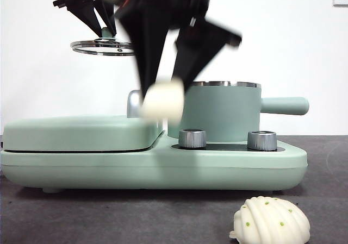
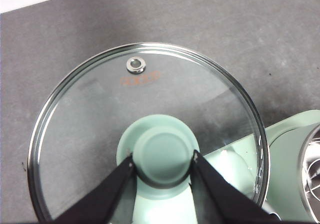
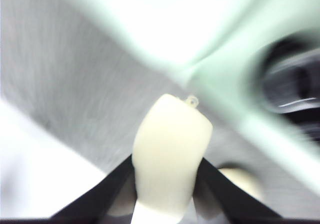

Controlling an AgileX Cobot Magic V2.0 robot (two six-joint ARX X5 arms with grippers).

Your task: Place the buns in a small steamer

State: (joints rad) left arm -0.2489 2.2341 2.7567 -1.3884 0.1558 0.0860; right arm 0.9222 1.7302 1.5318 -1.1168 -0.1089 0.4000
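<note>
Smooth cream bun (image 1: 162, 99) pinched between the black jaws of the right gripper (image 1: 163, 92), held in the air in front of the small steamer (image 1: 223, 113), level with the pot's wall and just beside its near left edge. Blurred with motion in both the front view and the right wrist view, where the same bun (image 3: 170, 154) sits clamped in the right gripper (image 3: 167, 171) above grey table and a smear of mint green.

Glass lid (image 1: 103, 47) up in the air, well above and to the left of the steamer, gripped by its green knob (image 2: 162, 156) in the left gripper (image 2: 162, 159), jaws pressed against both sides of the knob. Steel-rimmed lid (image 2: 145, 84) level, small steam vent (image 2: 136, 64) near its edge.

Steamer uncovered, steel rim showing, straight side handle (image 1: 285, 105) pointing right, seated on the mint-green cooker base (image 1: 152, 165) behind two steel dials (image 1: 192, 138). Flat mint-green grill cover (image 1: 76, 132) closed on the base to the left of the steamer.

Ribbed shell-shaped bun with green specks (image 1: 272, 220) lying on the dark grey table (image 1: 109, 217), in front of the steamer and slightly to its right, apart from the cooker base.
</note>
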